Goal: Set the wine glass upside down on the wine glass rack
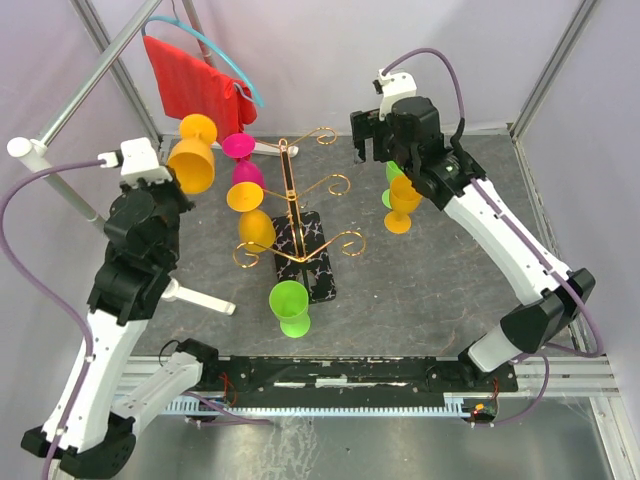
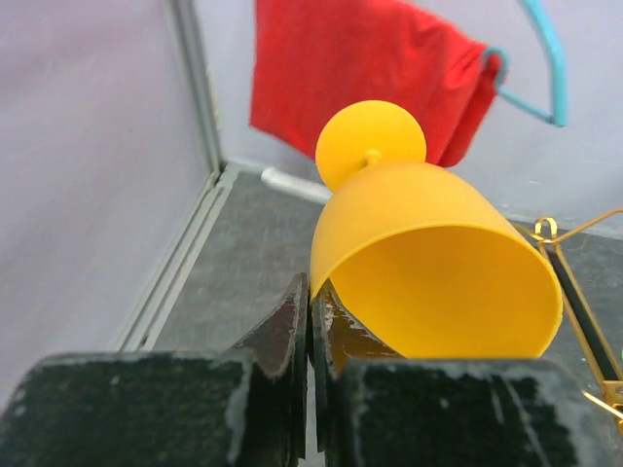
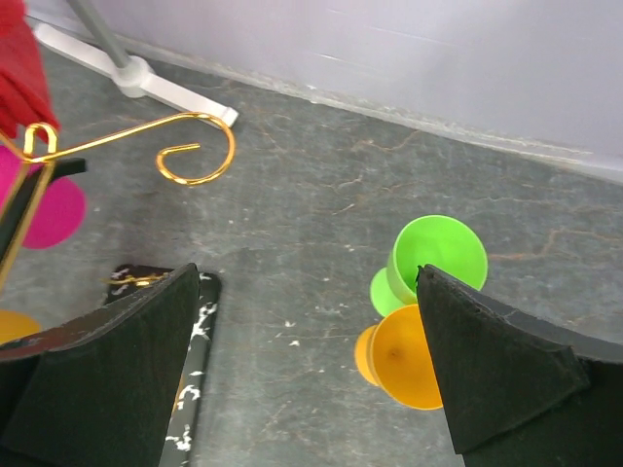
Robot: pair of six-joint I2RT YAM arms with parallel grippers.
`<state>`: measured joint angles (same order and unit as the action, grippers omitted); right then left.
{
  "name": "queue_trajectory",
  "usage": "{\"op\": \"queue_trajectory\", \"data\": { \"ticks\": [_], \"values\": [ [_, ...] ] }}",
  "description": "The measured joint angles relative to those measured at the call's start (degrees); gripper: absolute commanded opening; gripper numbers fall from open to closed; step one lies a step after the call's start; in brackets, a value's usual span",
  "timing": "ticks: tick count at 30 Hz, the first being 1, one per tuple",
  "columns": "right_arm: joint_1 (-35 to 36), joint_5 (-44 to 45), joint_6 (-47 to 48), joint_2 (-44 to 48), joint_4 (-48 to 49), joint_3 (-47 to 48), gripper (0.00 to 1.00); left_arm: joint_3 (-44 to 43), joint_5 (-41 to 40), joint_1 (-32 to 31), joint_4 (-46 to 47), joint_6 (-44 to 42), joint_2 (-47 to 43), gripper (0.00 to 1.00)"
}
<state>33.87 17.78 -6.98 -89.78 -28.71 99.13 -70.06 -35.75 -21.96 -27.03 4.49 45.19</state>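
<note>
My left gripper (image 1: 172, 188) is shut on the rim of an orange wine glass (image 1: 190, 160) and holds it in the air to the left of the rack, foot pointing away. In the left wrist view the fingers (image 2: 292, 321) pinch the rim of that glass (image 2: 428, 263). The gold wire rack (image 1: 290, 200) stands on its black marbled base (image 1: 312, 262); a pink glass (image 1: 246, 172) and an orange one (image 1: 256, 230) hang upside down on its left arms. My right gripper (image 1: 405, 170) is open and empty above the table (image 3: 307, 331).
A green glass (image 1: 290, 305) stands in front of the rack base. A green glass (image 3: 438, 258) and an orange one (image 3: 404, 355) stand together under my right gripper. A red cloth (image 1: 195, 85) on a blue hanger hangs from a stand at the back left.
</note>
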Motion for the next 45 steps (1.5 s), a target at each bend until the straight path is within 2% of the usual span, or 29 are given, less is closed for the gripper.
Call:
{"op": "queue_trajectory", "data": {
  "ticks": [5,11,17,21,28,38,42,45],
  "values": [
    [0.0,-3.45,-4.98,1.9,-0.04,0.2,1.0,3.19,7.48,0.0,11.69,-5.97,1.18,0.03],
    [0.0,-10.71,-13.05,5.16,3.93,-1.73,1.0,8.66,20.55,0.0,27.56,-7.32,1.11,0.03],
    [0.0,-20.5,-26.56,7.69,19.63,-7.96,1.0,14.27,32.09,0.0,44.57,-6.88,4.26,0.03],
    [0.0,-22.93,-31.39,7.69,28.5,-11.13,1.0,16.83,36.48,-0.02,53.2,-4.17,7.76,0.03],
    [0.0,-23.12,-25.4,7.69,39.58,-15.63,1.0,17.84,39.6,-0.17,58.58,1.92,9.62,0.03],
    [0.0,-23.54,-8.07,7.41,50.97,-22.08,1.0,15.34,43.32,-0.31,55.12,6.51,9.07,0.03],
    [0.0,-24.0,-6.75,7.3,51.32,-22.08,1.0,15.52,43.17,-0.31,54.66,6.64,8.57,0.03],
    [0.0,-23.98,-9.81,7.32,49.57,-21.2,1.0,18.49,42.69,-0.31,58.29,6.58,7.48,0.03]
  ]
}}
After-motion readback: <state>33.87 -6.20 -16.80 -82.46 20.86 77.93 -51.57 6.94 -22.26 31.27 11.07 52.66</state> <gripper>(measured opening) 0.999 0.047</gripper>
